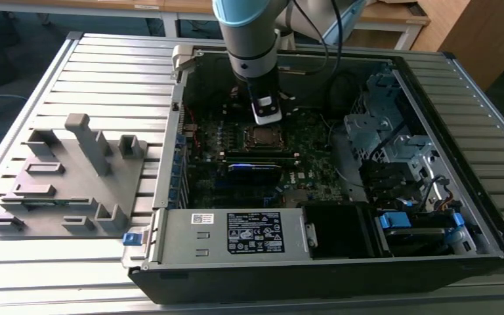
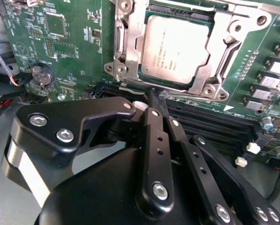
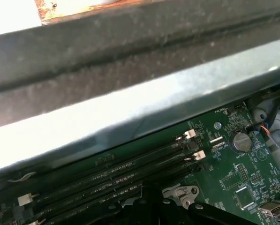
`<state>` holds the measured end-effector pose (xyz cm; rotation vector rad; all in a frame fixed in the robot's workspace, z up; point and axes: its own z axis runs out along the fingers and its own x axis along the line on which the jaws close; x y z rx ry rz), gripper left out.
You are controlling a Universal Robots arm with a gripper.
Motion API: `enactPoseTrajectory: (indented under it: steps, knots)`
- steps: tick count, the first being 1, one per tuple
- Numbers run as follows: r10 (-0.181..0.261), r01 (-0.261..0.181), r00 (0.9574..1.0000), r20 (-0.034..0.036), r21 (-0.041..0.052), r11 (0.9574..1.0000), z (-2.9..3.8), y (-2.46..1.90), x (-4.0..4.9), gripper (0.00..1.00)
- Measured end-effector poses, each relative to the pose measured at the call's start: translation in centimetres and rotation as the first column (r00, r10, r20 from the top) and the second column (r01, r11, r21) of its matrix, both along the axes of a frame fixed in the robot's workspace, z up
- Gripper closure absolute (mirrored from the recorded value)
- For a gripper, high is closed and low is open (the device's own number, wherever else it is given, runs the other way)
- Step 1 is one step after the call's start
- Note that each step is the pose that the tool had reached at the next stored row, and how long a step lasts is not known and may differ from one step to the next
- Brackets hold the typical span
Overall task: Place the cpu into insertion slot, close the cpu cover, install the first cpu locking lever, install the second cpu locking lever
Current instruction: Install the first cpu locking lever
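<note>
On the slatted metal table (image 1: 77,79) in the exterior view lies 1 open PC case (image 1: 462,197). Its walls close in the green board (image 1: 212,184) on all sides. 1 grey plastic fixture (image 1: 68,177) stands outside the case, toward the exterior view's left. The arm (image 1: 247,39) goes down inside the case, w/ the drive cage (image 1: 383,131) well apart toward the exterior view's right, so there is free room around it. In the first wrist view the grey case wall (image 3: 130,108) runs near the long black memory slots (image 3: 111,180). I count approx. 4 of these, not sure. The board is flat and open around the insertion slot (image 2: 122,51). On it lies 1 cpu cover (image 2: 224,42), flat, and 1 cpu (image 2: 175,47) sits in the slot and shows through the cover's window. The gripper (image 2: 157,96) is low over the board, just beside the slot's edge on the memory-slot side, so the cpu is near the tips but apart from them. Its 2 black fingers (image 2: 151,131) are drawn together, tips nearly touching. I can't tell if sth thin is between them. A thin silvery bar (image 2: 128,87) lies just beside the tips. 1 coin battery (image 2: 40,75) sits further off on the board.
</note>
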<state>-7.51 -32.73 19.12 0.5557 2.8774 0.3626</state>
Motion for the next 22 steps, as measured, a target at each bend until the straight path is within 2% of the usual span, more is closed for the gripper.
enactPoseTrajectory:
  steps: [9, 19, 22]
  knots:
    - [-0.009, 0.009, 1.0000, -0.0001, -0.0003, 1.0000, -0.02, 0.26, 0.37, 0.90]
    - [-0.011, 0.011, 0.9999, 0.0002, -0.0034, 0.9999, 0.29, 0.28, 0.55, 0.90]
    - [-0.012, 0.012, 0.9999, 0.0000, -0.0095, 0.9999, 0.30, 0.27, 0.59, 0.90]
